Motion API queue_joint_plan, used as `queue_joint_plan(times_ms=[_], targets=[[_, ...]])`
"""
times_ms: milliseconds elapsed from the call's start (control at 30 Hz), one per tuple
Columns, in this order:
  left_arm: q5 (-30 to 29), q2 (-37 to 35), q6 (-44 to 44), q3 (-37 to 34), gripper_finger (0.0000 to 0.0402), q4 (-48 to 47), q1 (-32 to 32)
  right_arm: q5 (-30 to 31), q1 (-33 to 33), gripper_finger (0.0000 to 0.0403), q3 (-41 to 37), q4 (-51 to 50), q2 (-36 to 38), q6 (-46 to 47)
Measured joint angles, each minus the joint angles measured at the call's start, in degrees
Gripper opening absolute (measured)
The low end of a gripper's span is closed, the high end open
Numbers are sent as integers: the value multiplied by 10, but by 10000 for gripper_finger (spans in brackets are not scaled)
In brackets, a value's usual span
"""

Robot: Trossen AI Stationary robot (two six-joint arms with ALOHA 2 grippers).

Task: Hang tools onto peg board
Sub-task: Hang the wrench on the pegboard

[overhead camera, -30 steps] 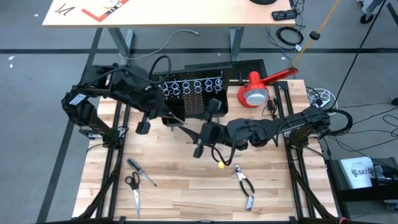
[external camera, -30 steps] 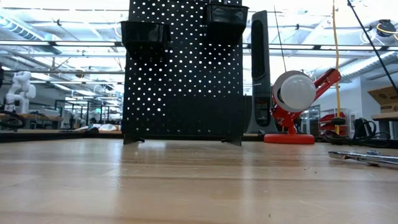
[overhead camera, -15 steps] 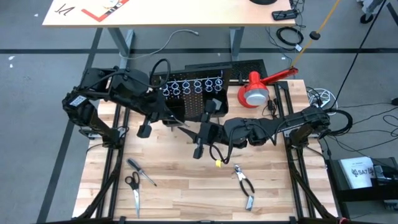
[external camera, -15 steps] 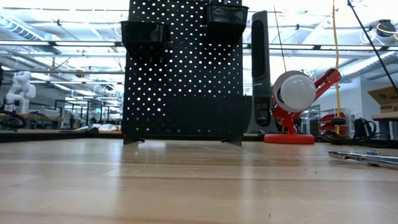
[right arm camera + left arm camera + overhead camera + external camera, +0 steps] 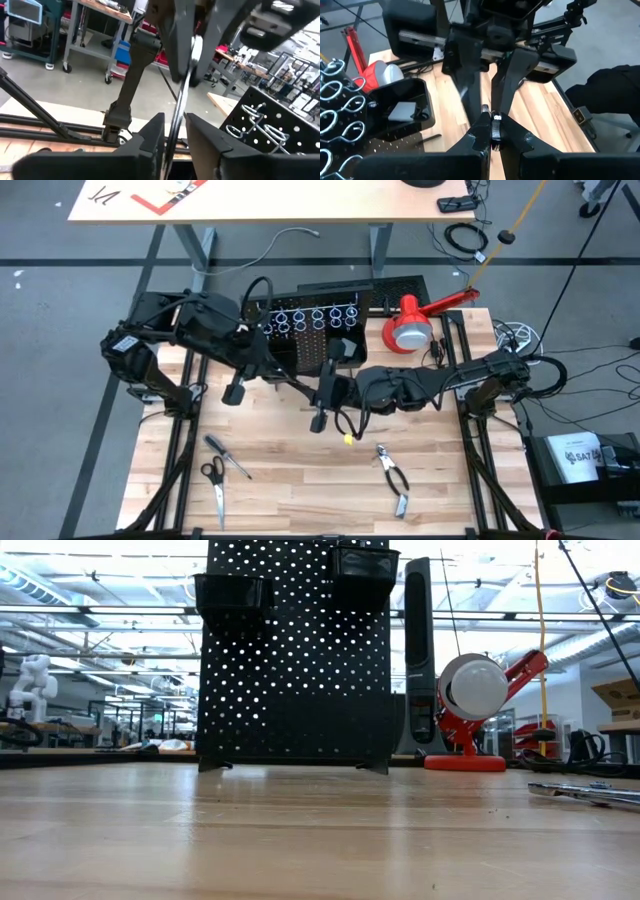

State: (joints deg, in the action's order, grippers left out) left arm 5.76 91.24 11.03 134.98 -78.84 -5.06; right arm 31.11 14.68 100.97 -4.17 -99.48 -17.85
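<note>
Meeting above the table [image 5: 300,470] before the peg board [image 5: 310,330], left gripper [image 5: 492,131] fingers pinched on silver wrench [image 5: 181,102], right gripper [image 5: 172,131] fingers narrowly flanking its shaft, grip uncertain.

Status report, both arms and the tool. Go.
Left gripper shut on silver wrench, above table by peg board. Right gripper at same wrench. No obstruction seen.

Pale wood table [image 5: 290,470], matt black perforated peg board [image 5: 300,670] with shiny metal rings [image 5: 312,317]
</note>
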Motion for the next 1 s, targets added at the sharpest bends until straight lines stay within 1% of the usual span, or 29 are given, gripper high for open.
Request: queue_joint_plan(times_ms=[167, 400, 533, 633, 700, 900, 1000], targets=[[0, 11, 0, 0, 22, -5, 0, -22, 0, 42, 0, 10, 0, -7], [-4, 18, 1, 1, 22, -16, -2, -19, -1, 11, 0, -8, 0, -2], [-6, 18, 2, 1, 22, -15, -3, -19, -1, 7, 0, -11, 1, -7], [-19, 17, 0, 1, 23, -11, -3, -16, -1, 7, 0, -6, 1, -25], [-27, 12, -1, 0, 40, -3, -3, -7, -1, 6, 0, 4, 1, -41], [-52, -14, -2, -2, 141, 57, -3, 8, 0, 4, 1, 13, 8, -59], [-66, -37, -2, 0, 174, 94, -2, 25, 1, 4, 0, 21, 7, -79]])
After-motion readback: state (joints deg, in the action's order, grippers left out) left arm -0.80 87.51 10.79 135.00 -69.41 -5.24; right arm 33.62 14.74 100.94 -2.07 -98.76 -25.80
